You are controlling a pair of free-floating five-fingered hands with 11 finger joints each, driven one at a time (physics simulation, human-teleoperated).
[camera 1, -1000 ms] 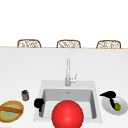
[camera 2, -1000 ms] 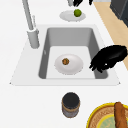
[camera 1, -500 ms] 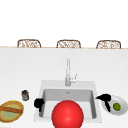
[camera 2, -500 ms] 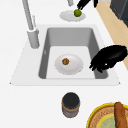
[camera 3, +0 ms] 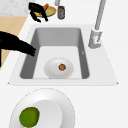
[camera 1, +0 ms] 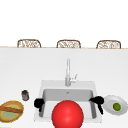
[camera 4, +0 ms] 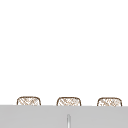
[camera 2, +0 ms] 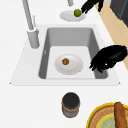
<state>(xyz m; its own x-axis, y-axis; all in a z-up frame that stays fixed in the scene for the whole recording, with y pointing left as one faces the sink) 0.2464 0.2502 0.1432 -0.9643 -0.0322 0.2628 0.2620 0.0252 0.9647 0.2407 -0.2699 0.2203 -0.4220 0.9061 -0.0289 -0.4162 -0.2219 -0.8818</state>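
My left hand (camera 1: pixel 38 103) hovers open over the sink's left rim, its relaxed fingers hanging down; it is the near hand (camera 2: pixel 110 57) in the left side view and holds nothing. My right hand (camera 1: pixel 98 101) floats open at the sink's right rim, next to a white plate (camera 1: pixel 122 110) carrying a green lime (camera 1: pixel 116 106). From the right, this hand (camera 3: pixel 15 45) points straight fingers over the basin. Inside the sink (camera 2: pixel 50 40) lies a white plate (camera 2: pixel 75 67) with a small brown item (camera 2: pixel 65 61) on it.
A big red sphere (camera 1: pixel 67 114) covers the sink's front in the front view. A dark jar (camera 2: pixel 70 103) and a yellow bowl (camera 2: pixel 100 117) with a bread stick (camera 2: pixel 120 113) stand on the left counter. The faucet (camera 1: pixel 67 72) rises behind the basin.
My right hand has drifted a little to the left, off the lime plate toward the sink's rim. The left hand has stayed still.
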